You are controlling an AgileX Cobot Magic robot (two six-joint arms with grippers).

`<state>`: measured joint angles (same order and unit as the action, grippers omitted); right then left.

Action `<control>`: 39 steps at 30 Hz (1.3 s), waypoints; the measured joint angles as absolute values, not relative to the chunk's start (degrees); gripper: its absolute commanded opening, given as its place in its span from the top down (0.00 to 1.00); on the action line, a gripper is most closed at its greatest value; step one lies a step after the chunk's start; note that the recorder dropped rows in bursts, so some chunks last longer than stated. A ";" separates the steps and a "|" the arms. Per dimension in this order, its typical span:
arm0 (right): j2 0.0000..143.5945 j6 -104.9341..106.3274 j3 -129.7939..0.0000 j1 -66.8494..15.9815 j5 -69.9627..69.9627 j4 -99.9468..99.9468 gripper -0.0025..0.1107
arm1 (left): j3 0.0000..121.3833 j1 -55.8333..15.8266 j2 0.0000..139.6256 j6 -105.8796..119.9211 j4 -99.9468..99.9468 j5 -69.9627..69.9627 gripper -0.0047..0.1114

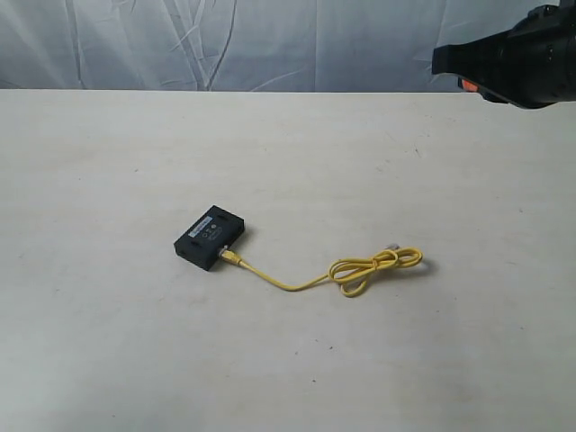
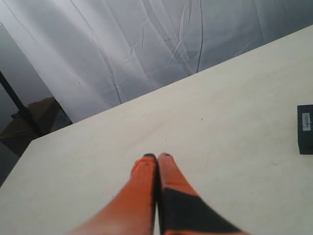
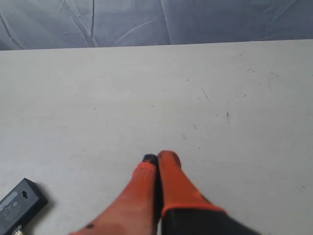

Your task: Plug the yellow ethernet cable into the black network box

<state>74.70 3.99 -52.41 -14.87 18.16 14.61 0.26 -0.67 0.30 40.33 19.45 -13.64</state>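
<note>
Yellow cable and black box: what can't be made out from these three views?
- Exterior view: whether the cable is fully plugged into the box; too small.
- Left wrist view: most of the box, cut by the edge.
- Right wrist view: box partly cut by the corner.
- Exterior view: right arm, dark, cut by the edge.

Soft, even, slightly cool light; no glare on surface [image 1: 108, 342]. Small soft shadow hugs box [image 1: 209, 236]. Dark arm [image 1: 526, 54], upper right, blurred. Close to lens, left gripper [image 2: 157, 156], right gripper [image 3: 159, 157] out of focus.
</note>
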 measured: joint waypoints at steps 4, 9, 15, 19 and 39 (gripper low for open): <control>74.70 3.99 -52.41 -14.87 18.16 14.61 0.98 | 0.26 -0.67 0.30 23.90 8.65 -13.52 0.96; 74.70 3.99 -52.41 -14.87 18.16 14.61 0.98 | 0.26 1.31 0.30 9.17 3.00 -13.52 0.96; 74.70 3.99 -52.41 -14.87 18.16 14.61 0.98 | 0.26 3.14 0.30 3.69 2.68 -13.52 0.96; 74.70 3.99 -52.41 -14.87 18.16 14.61 0.98 | 0.26 3.14 0.30 1.26 2.05 -13.52 0.96; 74.70 3.99 -52.41 -14.87 18.16 14.61 0.98 | 0.26 2.40 0.30 0.00 1.63 -13.52 0.96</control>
